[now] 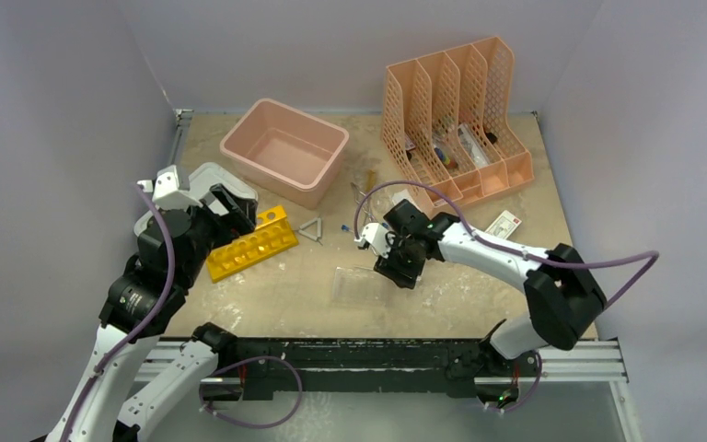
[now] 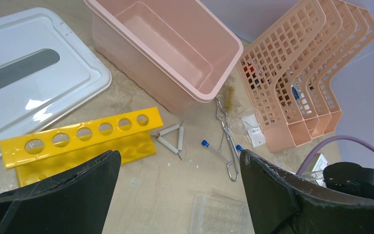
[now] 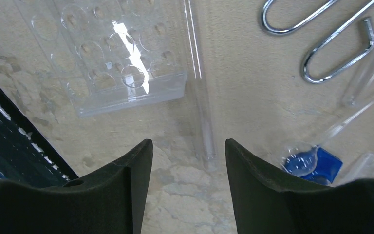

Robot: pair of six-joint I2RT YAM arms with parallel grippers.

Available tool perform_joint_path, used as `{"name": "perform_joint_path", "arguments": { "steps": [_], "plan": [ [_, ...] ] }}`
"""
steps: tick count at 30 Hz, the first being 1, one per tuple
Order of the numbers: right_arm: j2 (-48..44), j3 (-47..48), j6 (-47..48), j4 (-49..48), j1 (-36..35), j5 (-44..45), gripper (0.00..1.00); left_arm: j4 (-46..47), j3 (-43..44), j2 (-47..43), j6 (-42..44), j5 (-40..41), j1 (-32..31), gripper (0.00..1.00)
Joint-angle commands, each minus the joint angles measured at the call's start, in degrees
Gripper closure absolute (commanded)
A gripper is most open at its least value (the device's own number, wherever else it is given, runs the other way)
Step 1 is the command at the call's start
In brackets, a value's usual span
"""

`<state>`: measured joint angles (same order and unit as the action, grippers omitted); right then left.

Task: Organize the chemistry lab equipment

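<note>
L claw (image 2: 177, 195) is gaping fully, gripping nothing, hovering over yellow rack (image 1: 250, 247). R claw (image 3: 189, 190) is standing part open, empty, hanging over a clear tube (image 3: 202, 112) lying on tabletop (image 1: 267, 304), right of rack. Clear tray (image 3: 112, 53) is lying front-right of rack; tongs (image 2: 227, 141), wire triangle (image 2: 167, 145), blue-capped vials (image 2: 205, 144) are lying behind it. R arm is stretching leftward, wrist pointing down.

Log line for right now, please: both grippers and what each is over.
left gripper open, over yellow test-tube rack | right gripper open, straddling clear tube beside clear well tray | nothing held
</note>
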<state>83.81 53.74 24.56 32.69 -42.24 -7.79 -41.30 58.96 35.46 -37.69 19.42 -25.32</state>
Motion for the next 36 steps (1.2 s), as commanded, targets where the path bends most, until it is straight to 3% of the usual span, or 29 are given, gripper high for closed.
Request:
{"name": "perform_joint_path", "arguments": {
  "steps": [1,7,17,23,29,36],
  "plan": [
    [1.81,-0.44,2.43,-1.67,0.3,-2.88,0.42,2.28,1.3,-0.14,1.04,-0.52,-0.16,0.08],
    [5.58,-0.92,4.64,-2.45,0.31,-3.15,0.53,2.19,1.09,0.05,0.72,-0.44,-0.25,0.08],
    [8.38,-1.28,5.67,-3.84,0.27,-1.18,0.59,2.34,0.83,0.31,0.25,-0.52,-0.2,0.07],
    [10.62,-0.78,5.75,-3.99,0.27,0.59,0.71,2.25,0.76,0.34,-0.03,-0.62,-0.17,0.07],
    [7.47,-0.27,6.69,-3.69,0.31,2.2,0.79,2.22,0.46,-0.06,-0.72,-0.14,-0.18,0.07],
    [-2.52,-0.27,6.61,-6.13,0.26,2.8,0.83,3.25,-0.46,0.37,-2.75,0.95,-0.22,0.06]
  ]
}}
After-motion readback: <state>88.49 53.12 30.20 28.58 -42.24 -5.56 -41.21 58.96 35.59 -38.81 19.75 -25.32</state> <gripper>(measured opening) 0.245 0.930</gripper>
